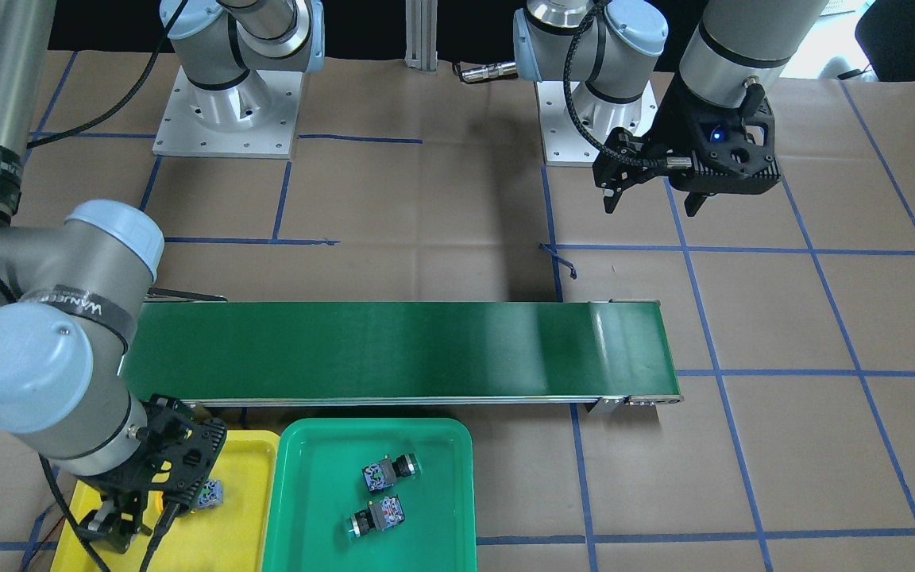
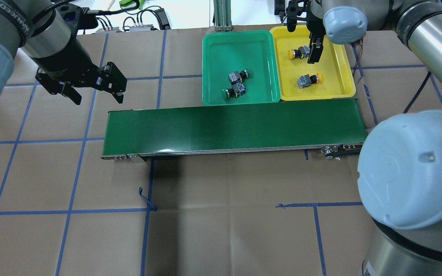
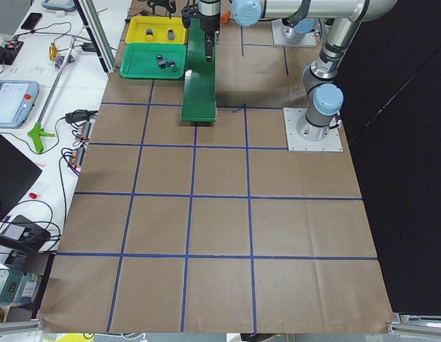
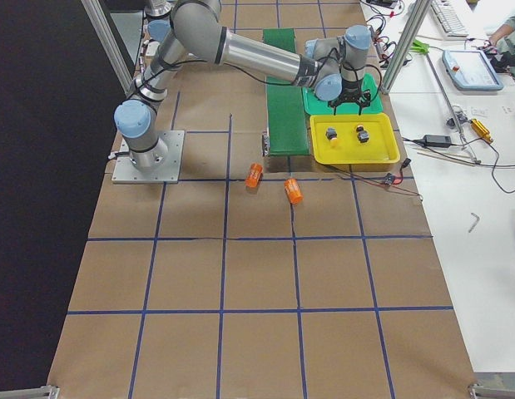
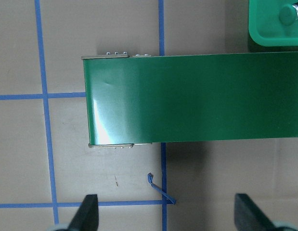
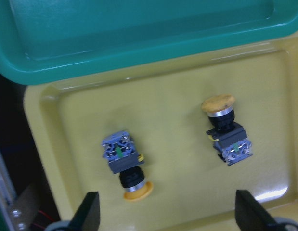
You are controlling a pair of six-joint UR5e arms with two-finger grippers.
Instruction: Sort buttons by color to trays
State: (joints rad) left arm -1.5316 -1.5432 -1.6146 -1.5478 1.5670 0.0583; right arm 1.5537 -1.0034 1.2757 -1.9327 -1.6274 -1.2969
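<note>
Right hand [image 6: 170,215] spread wide above the yellow tray [image 2: 334,84], nothing between its fingers.
We see two yellow-capped buttons [image 2: 308,80] lying on their sides in that tray, apart from each other, both below the hand. Edge to edge with it, the green tray [image 2: 217,53] holds two other buttons [image 2: 238,76] close together; their caps look green to us, though they are small and dark from overhead. Both trays sit along the counter's [image 2: 221,230] far edge, just behind the dark-green conveyor belt [image 2: 232,126]. The left hand [image 2: 98,99] hangs spread and empty above the counter by the belt's left end, on the robot's side. Two orange cylinders [image 4: 294,191] lie on the counter off the belt's right end.
</note>
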